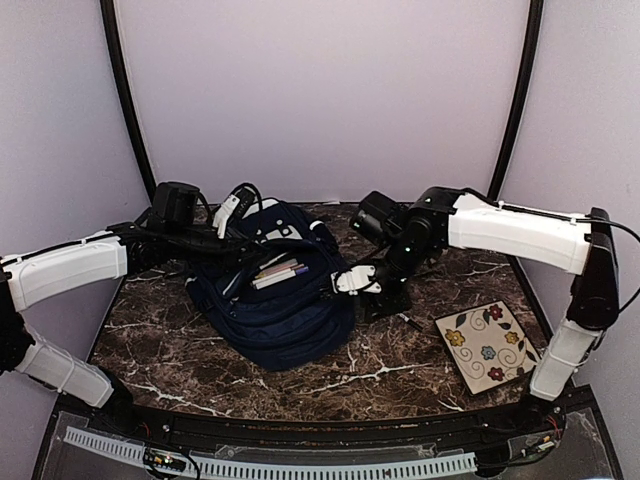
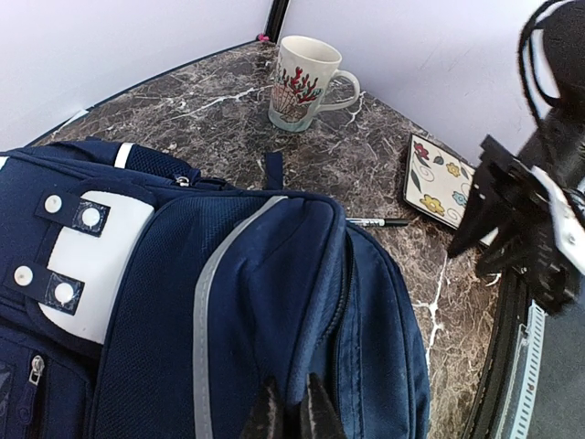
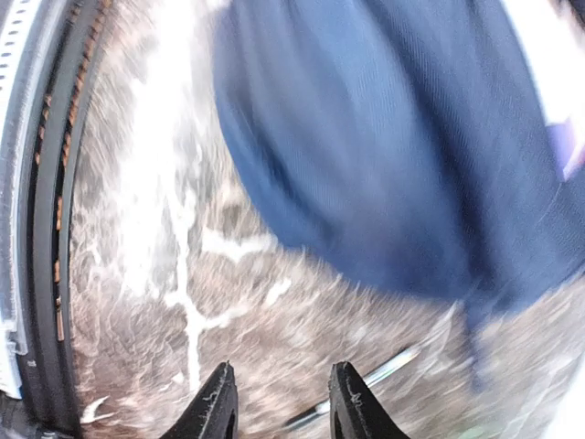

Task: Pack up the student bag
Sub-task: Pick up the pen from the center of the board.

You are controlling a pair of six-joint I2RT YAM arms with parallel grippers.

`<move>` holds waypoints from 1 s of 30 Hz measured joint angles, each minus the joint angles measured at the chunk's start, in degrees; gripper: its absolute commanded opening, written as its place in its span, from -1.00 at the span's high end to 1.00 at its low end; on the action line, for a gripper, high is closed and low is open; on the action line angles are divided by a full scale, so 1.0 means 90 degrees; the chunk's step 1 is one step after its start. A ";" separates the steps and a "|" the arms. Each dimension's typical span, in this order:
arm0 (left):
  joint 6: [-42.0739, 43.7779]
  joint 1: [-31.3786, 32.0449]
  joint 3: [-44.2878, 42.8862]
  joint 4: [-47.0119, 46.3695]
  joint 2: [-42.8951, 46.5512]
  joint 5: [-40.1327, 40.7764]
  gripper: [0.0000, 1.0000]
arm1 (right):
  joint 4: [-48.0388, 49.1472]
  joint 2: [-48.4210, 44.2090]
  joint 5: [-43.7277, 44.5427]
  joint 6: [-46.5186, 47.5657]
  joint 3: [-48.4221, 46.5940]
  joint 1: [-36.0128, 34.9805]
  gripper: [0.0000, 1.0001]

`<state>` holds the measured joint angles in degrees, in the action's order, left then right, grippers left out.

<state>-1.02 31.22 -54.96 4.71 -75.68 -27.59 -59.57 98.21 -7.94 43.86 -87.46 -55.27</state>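
As the listing runs from the near edge of the marble table [image 1: 400, 370] outward, item 1 is a flowered pad [image 1: 487, 345], lying flat at the right and well apart from the bag. Item 2 is a black pen [image 2: 377, 221], loose on the marble between that pad and the bag. Item 3 is the right claw [image 3: 283, 402], its 2 fingers parted with nothing between them, poised above the pen; that view is blurred. Item 4 is the student bag [image 1: 290, 320], navy, lying mid-table with its main compartment open and several pens [image 1: 280, 272] showing inside; its white patch [image 2: 110, 265] carries 2 snapped straps. Item 5 is the left claw [image 2: 292, 412], at the bag's far side, pinched closed on a fold of the bag's rim. Item 6, farthest, is a mug [image 2: 300, 78] with a red plant pattern, upright near the back wall. Risks, as judged: the thin pen may roll or skid from a hasty pinch on slick marble, and if the left claw slackens, the opening could sag shut before the pen reaches it. Writing: no brand, label or lettering is legible on any item.
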 measured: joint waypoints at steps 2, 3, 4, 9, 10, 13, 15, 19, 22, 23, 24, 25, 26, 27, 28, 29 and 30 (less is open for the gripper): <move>0.0017 -0.0002 0.0000 0.0002 0.0000 0.0002 1.00 | -0.0151 0.0117 -0.0119 -0.0357 0.0158 0.0476 0.40; 0.0027 -0.0002 0.0000 0.0005 0.0000 0.0002 1.00 | -0.0177 0.0185 -0.0151 -0.0515 0.0160 0.0702 0.42; 0.0036 -0.0012 0.0000 0.0007 0.0000 0.0002 1.00 | -0.0177 0.0265 -0.0202 -0.0748 0.0160 0.0986 0.43; 0.0049 -0.0029 0.0000 0.0015 -0.0007 -0.0002 1.00 | -0.0063 0.0605 -0.0313 -0.1625 0.0551 0.2106 0.43; 0.0051 -0.0029 0.0000 0.0015 -0.0007 0.0000 1.00 | -0.0049 0.0646 -0.0284 -0.1761 0.0729 0.2256 0.43; 0.0066 -0.0029 0.0000 0.0015 -0.0007 0.0000 1.00 | -0.0049 0.0792 -0.0209 -0.2035 0.1134 0.2446 0.41; 0.0075 -0.0032 0.0000 0.0017 -0.0007 0.0002 1.00 | -0.0036 0.0901 -0.0163 -0.2181 0.1263 0.2448 0.40; 0.0092 -0.0029 0.0000 0.0019 -0.0007 0.0005 1.00 | 0.0153 0.1112 -0.0146 -0.2429 0.1282 0.2446 0.39; 0.0095 -0.0032 0.0000 0.0019 -0.0007 0.0005 1.00 | 0.0316 0.1333 -0.0117 -0.2555 0.1282 0.2446 0.39; 0.0095 -0.0032 0.0000 0.0019 -0.0007 0.0002 1.00 | 0.0352 0.1392 -0.0107 -0.2584 0.1282 0.2446 0.39; 0.0095 -0.0032 0.0000 0.0019 -0.0007 0.0002 1.00 | 0.0386 0.1443 -0.0087 -0.2613 0.1282 0.2446 0.39; 0.0097 -0.0032 0.0000 0.0019 -0.0007 0.0000 1.00 | 0.0423 0.1474 -0.0078 -0.2630 0.1282 0.2446 0.39; 0.0097 -0.0032 0.0000 0.0019 -0.0007 0.0000 1.00 | 0.0452 0.1494 -0.0051 -0.2650 0.1280 0.2446 0.39; 0.0097 -0.0032 0.0000 0.0019 -0.0007 0.0000 1.00 | 0.0461 0.1494 -0.0036 -0.2667 0.1280 0.2446 0.39; 0.0097 -0.0032 0.0000 0.0019 -0.0007 0.0000 1.00 | 0.0483 0.1494 0.0007 -0.2676 0.1280 0.2446 0.39; 0.0097 -0.0032 0.0000 0.0019 -0.0007 0.0000 1.00 | 0.0488 0.1494 0.0027 -0.2691 0.1277 0.2446 0.39; 0.0097 -0.0032 0.0000 0.0019 -0.0007 0.0000 1.00 | 0.0495 0.1494 0.0049 -0.2696 0.1275 0.2446 0.40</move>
<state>-0.14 30.94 -54.96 4.89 -75.75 -27.59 -55.11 111.66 -7.51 19.59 -75.99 -33.26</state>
